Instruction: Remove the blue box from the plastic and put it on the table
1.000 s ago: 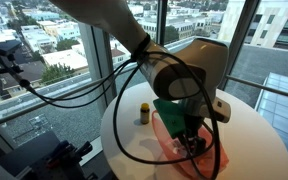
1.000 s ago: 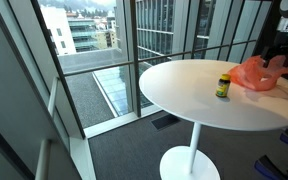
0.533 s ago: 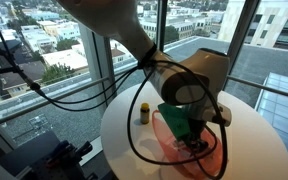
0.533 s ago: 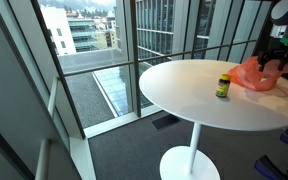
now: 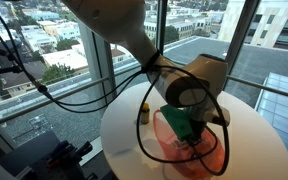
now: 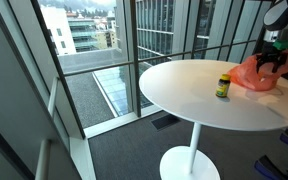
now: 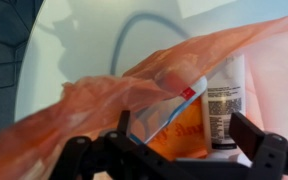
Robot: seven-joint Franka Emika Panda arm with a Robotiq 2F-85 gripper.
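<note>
Orange plastic (image 7: 104,100) is filling the wrist view as the arm (image 5: 119,25) is sinking closer, jaws hanging spread, gripping nothing. Blue box (image 5: 181,122) is still sitting inside the plastic, lower centre, so lifting out is yet to begin.

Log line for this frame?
phase: reach | gripper: jaws open over box | box: inside orange plastic bag, ungrasped | bottle: upright on table, beside bag
</note>
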